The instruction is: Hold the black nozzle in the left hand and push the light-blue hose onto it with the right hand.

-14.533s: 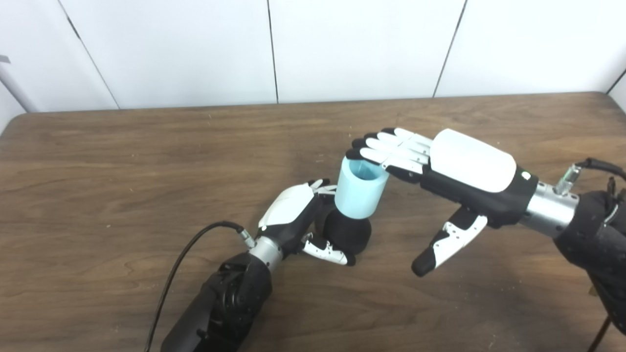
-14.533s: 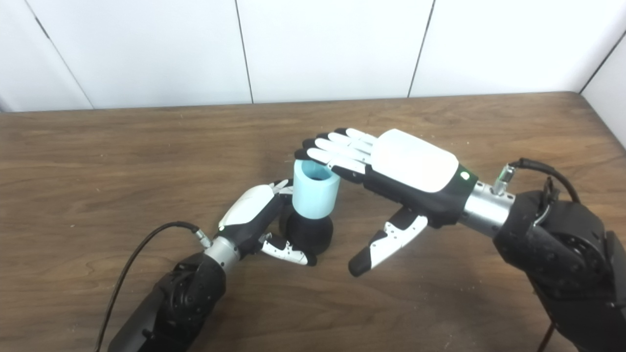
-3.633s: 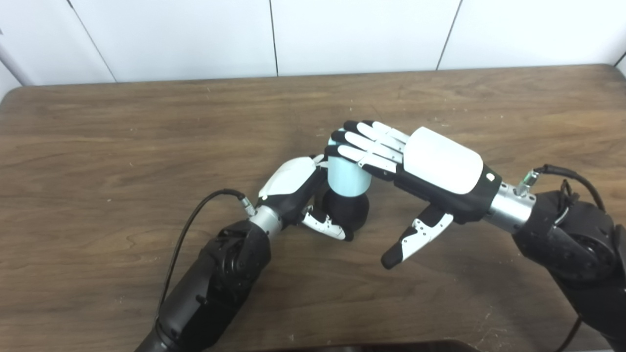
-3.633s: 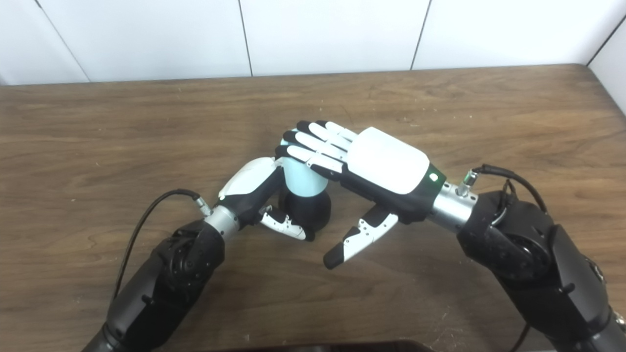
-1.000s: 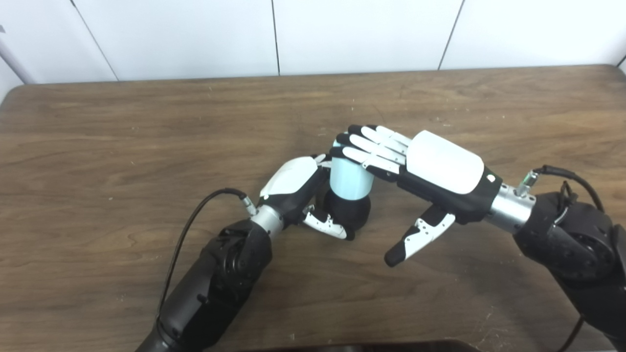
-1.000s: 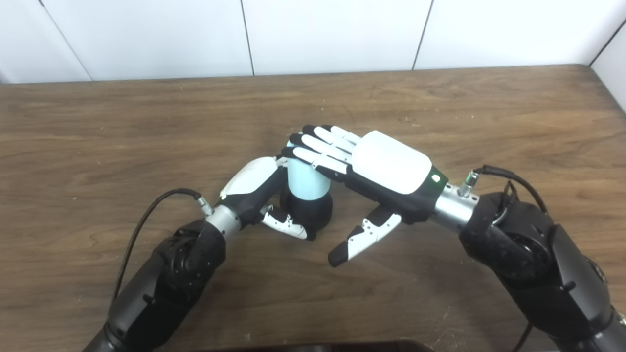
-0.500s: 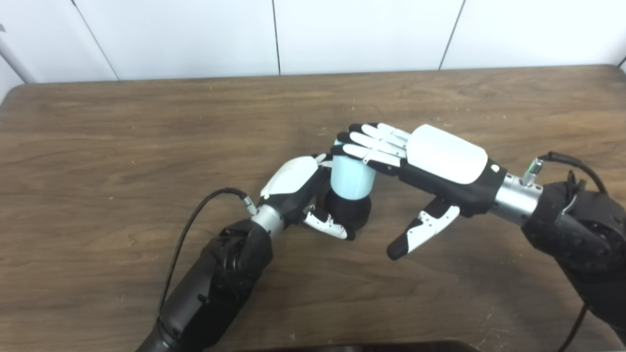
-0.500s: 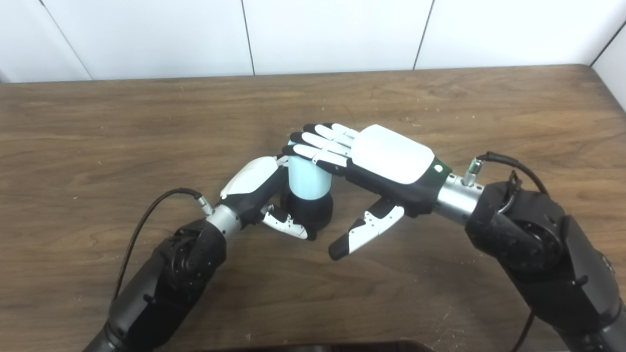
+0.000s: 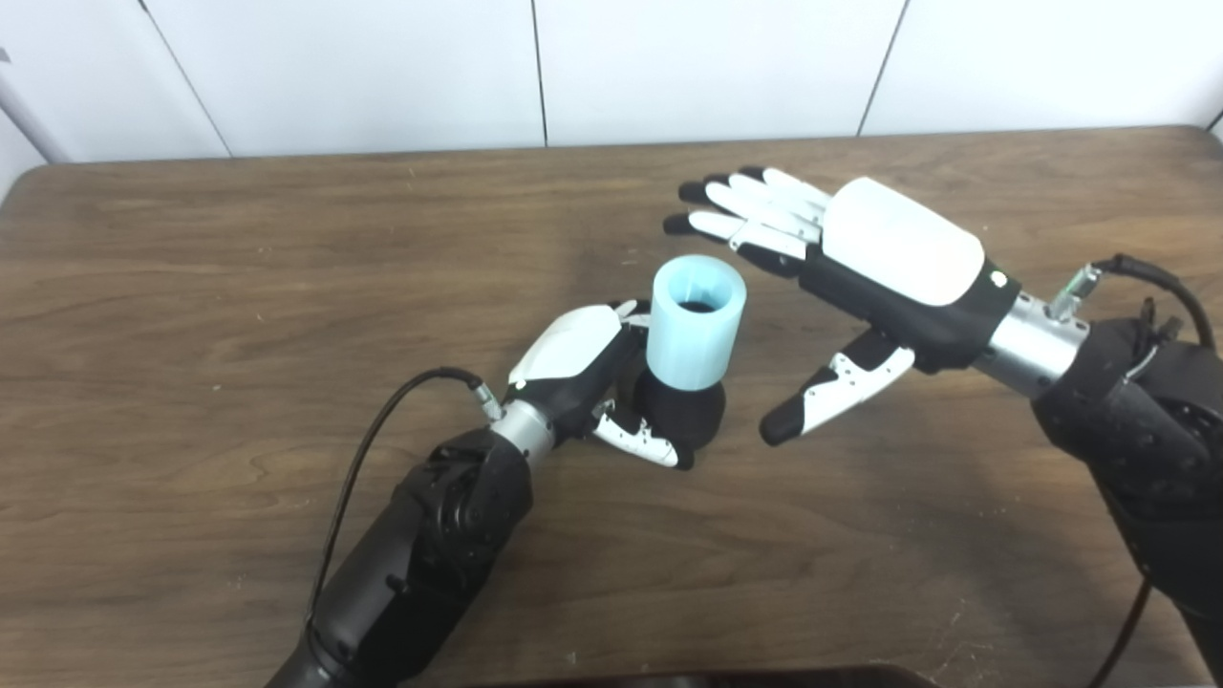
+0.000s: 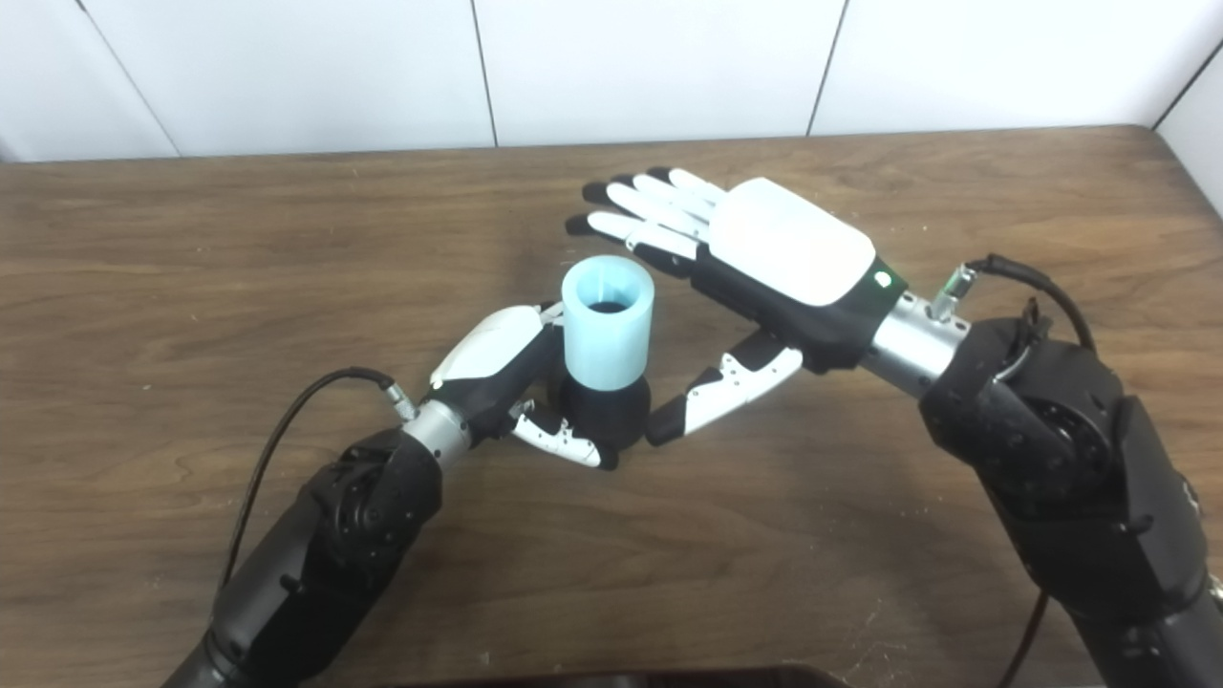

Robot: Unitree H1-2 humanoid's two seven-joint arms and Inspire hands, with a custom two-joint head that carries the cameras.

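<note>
The black nozzle [image 9: 680, 419] stands upright on the wooden table [image 9: 191, 287], its rounded base wrapped by my left hand [image 9: 588, 382], which is shut on it. The short light-blue hose [image 9: 695, 320] sits upright on top of the nozzle, its open end facing up and dark inside. My right hand [image 9: 841, 268] hovers flat and open above and to the right of the hose, fingers stretched out past its rim and not touching it, thumb hanging down beside the nozzle.
A black cable [image 9: 373, 449] loops from my left wrist over the table. A white panelled wall [image 9: 535, 67] rises behind the table's far edge. Small crumbs dot the wood.
My right hand has lifted off the top of the hose and drawn up and back to the right. The hose's open mouth now shows. The left hand has kept its hold on the nozzle.
</note>
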